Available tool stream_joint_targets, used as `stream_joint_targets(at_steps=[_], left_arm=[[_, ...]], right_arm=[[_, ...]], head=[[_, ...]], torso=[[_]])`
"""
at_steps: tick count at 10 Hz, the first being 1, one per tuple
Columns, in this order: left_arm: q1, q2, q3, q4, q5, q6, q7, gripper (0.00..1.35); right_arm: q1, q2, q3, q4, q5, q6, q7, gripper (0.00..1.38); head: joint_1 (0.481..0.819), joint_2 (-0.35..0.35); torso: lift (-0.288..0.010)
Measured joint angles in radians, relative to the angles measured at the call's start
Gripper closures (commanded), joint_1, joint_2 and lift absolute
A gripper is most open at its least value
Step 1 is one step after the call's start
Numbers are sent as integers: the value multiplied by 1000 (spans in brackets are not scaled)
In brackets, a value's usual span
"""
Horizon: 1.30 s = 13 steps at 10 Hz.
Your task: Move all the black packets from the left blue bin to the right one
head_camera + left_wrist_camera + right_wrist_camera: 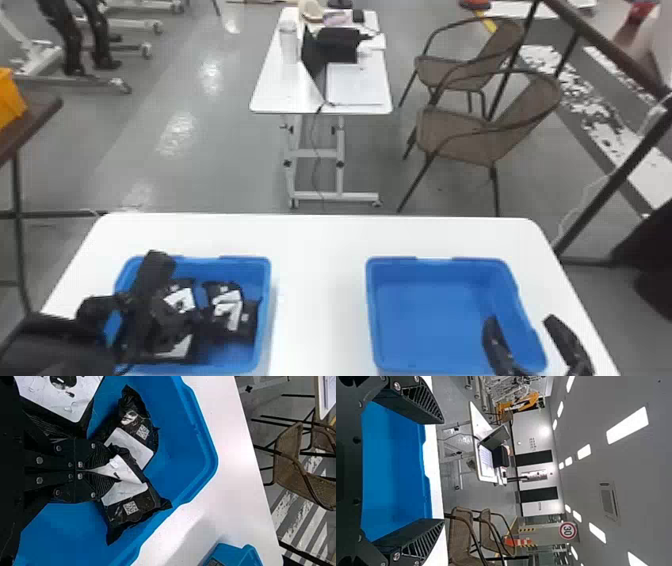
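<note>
In the head view my left gripper (187, 320) is low inside the left blue bin (266, 300), among several black packets (247, 320) with white labels. Its two fingers are pressed together in the left wrist view, where the left gripper (106, 471) pinches the creased white label of a black packet (147, 499). A second black packet (152, 441) lies against that one, and another labelled packet (85, 417) is beside the fingers. My right gripper (521, 320) stands open over the right side of the right blue bin (370, 310); the right gripper (443, 470) has nothing between its fingers.
Both bins stand on a white table (320, 300), with a strip of tabletop between them. Beyond its far edge are a smaller white table (290, 97) holding a laptop, and two brown chairs (465, 132). A brown table (37, 112) stands at the far left.
</note>
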Motion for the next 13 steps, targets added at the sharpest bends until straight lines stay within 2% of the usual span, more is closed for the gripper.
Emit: stream_joint_targets(at_steps=[2,4,6,8,10,13], left_arm=[[64,-2,41,-190,76,47,-43,1213],[126,2,61,-375,233,92,-55,1213],[111,4,-5,-409,382,67,-55,1213],[15,-5,-125,-323,464,-15,-48,1213],[-96,-25,-236,-187,495,-92,-47,1213],[-210,-72,-341,-9,515,-182,-45,1213]], right_arm=[[-2,0,3,0,0,0,0,131],[-3,0,6,-9,-11,4,9,130],[-21,0,27,-31,-26,22,28,134],[-67,0,84,-41,-62,34,36,134],[-127,0,150,-40,-85,38,35,134],[-179,0,211,-22,-105,52,39,136]], head=[[695,-33],[695,-53],[695,-104],[695,-139],[695,-159],[695,-176]], torso=[[0],[0],[0],[0],[0],[0]])
